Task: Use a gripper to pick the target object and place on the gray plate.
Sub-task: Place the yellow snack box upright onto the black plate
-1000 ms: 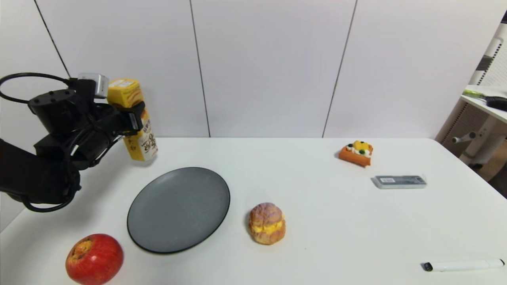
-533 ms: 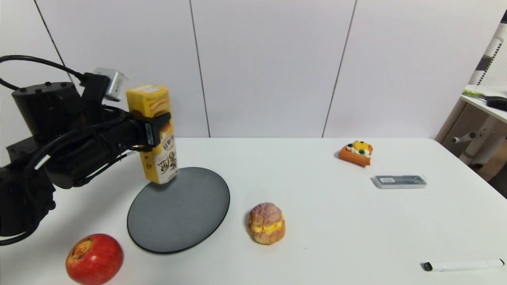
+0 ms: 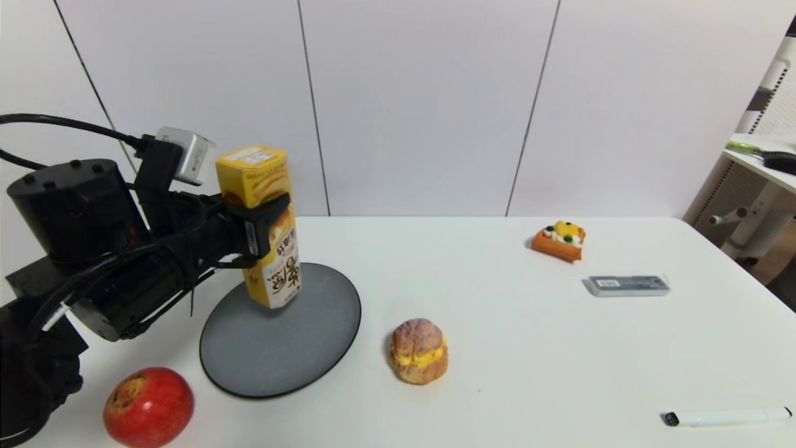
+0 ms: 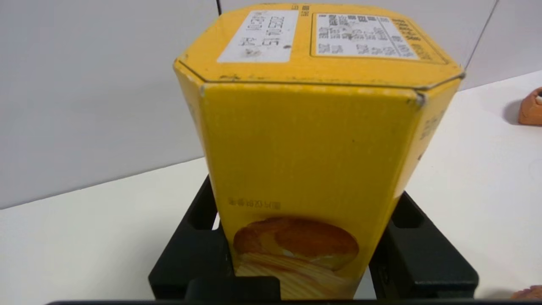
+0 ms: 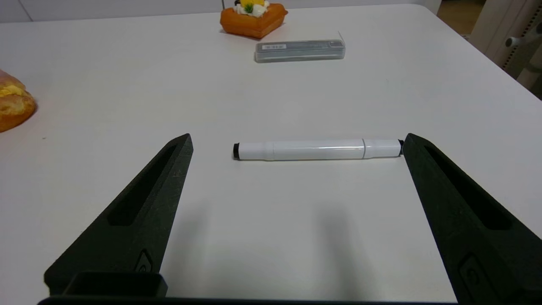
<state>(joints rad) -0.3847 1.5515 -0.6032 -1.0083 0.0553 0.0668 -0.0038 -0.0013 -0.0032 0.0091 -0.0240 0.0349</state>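
Note:
My left gripper [image 3: 264, 224] is shut on the tall yellow snack box [image 3: 268, 211], held upright at its middle. The box hangs over the far part of the gray plate [image 3: 280, 348], and its base is still some way above the plate. In the left wrist view the box [image 4: 313, 144] fills the frame between the black fingers [image 4: 194, 250]. My right gripper [image 5: 296, 144] is open and empty, low over the table near its front right, out of the head view.
A red apple [image 3: 148, 406] lies at the front left beside the plate. A brown cream puff [image 3: 418, 351] sits right of the plate. An orange cake [image 3: 559, 241] and a gray case [image 3: 628, 285] lie far right. A white marker [image 3: 727, 416] lies at the front right.
My left gripper has carried the yellow box from the far left of the table rightward and toward me, to over the far part of the gray plate. Nothing else moved.

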